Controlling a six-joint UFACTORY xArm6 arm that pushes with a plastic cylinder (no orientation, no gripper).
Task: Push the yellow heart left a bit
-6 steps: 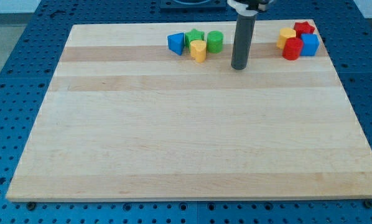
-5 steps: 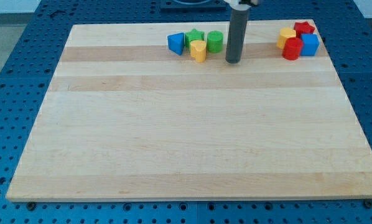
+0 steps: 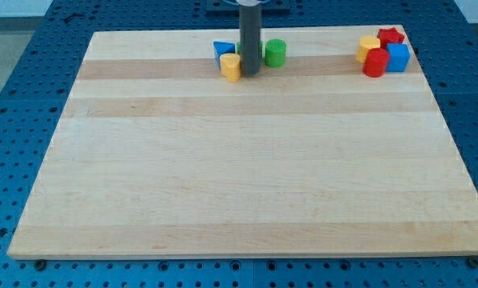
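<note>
While my tip [image 3: 248, 74] presses in from the right, the yellow heart [image 3: 231, 67] sits top centre of the frame, ready to slide left!

There is no gripper here, only the rod, so nothing is held. The tip touches the heart's right flank because a leftward shove needs contact on that side. The blue block [image 3: 221, 50] sits just behind the heart, the green cylinder [image 3: 275, 53] clear on the rod's right. The counter [image 3: 239, 184] lies open leftward.
</note>
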